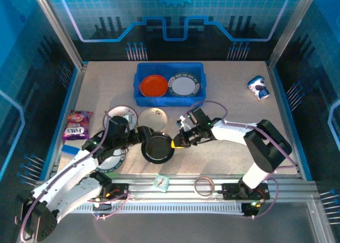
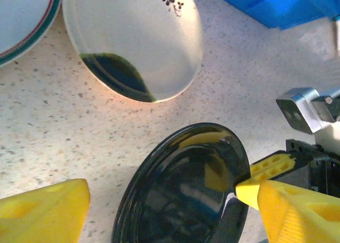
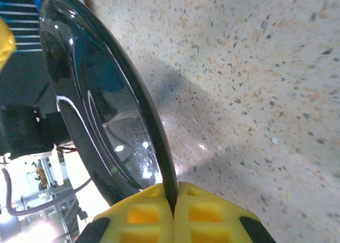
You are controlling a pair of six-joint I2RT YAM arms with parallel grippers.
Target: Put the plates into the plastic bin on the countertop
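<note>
From above, an orange plate [image 1: 154, 85] and a white plate [image 1: 183, 86] lie in the bin [image 1: 139, 97]; several more wait on the worktop [image 1: 239, 115]. My left wrist shows my left claw [image 2: 162, 195] spread wide around the glossy black plate [image 2: 186, 184], which sits near the worktop's front. My right wrist shows my right claw [image 3: 172, 206] clenched on its rim.

Bin [image 1: 169, 101] at rear — two plates [image 1: 154, 86] inside, more plates [image 1: 153, 117] before it, one plate [image 1: 157, 149] in right pincer [image 1: 176, 144]

the left arm [image 1: 69, 179] covers most of a patterned plate [image 1: 120, 157] in the top view — just a rim arc shows. the black plate [image 2: 186, 195] runs off the bottom of the left wrist view. the teal thing [image 1: 161, 182] on the front rail [image 1: 180, 196] — too small to tell.
</note>
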